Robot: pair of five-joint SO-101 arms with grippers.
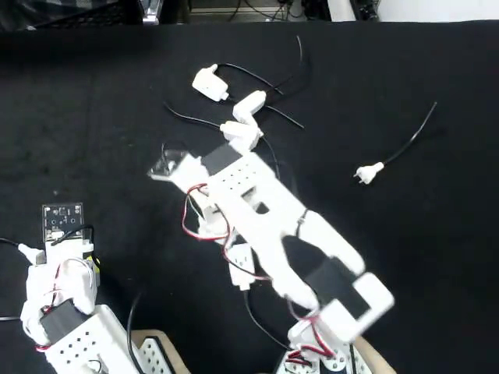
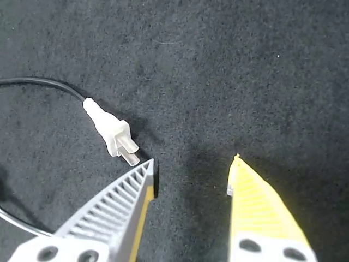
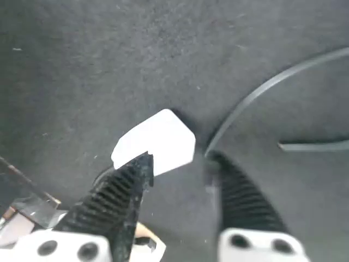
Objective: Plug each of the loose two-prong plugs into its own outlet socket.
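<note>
A white two-prong plug [image 2: 112, 134] on a thin black cord [image 2: 38, 83] lay flat on the black cloth counter [image 1: 405, 70], seen at the left of the left wrist view. Its prongs pointed toward the tip of the grey ribbed jaw just beside them. The left gripper [image 2: 193, 161] hung low over the cloth with its jaws wide, one grey and one yellow, and nothing between them.

A second white plug [image 1: 368, 173] lay well apart at the right of the high view. Its own dark cord [image 1: 409, 140] trailed toward the upper right.

A white outlet socket [image 1: 209, 82] with black leads sat in the upper middle of that view. Two further white pieces [image 1: 249, 101] lay just below and to the right of it, at the end of the long white right arm [image 1: 265, 210].

In the right wrist view, the right gripper [image 3: 181, 158] showed black ribbed jaws parted. A white angular plastic block [image 3: 163, 139] lay on the cloth at the tip of one jaw, partly behind it, and was not clamped. A black lead [image 3: 256, 93] curved past the other jaw.

The left arm [image 1: 66, 312] was folded at the lower left of the high view. Red wires [image 1: 191, 214] looped along the right arm's side.
</note>
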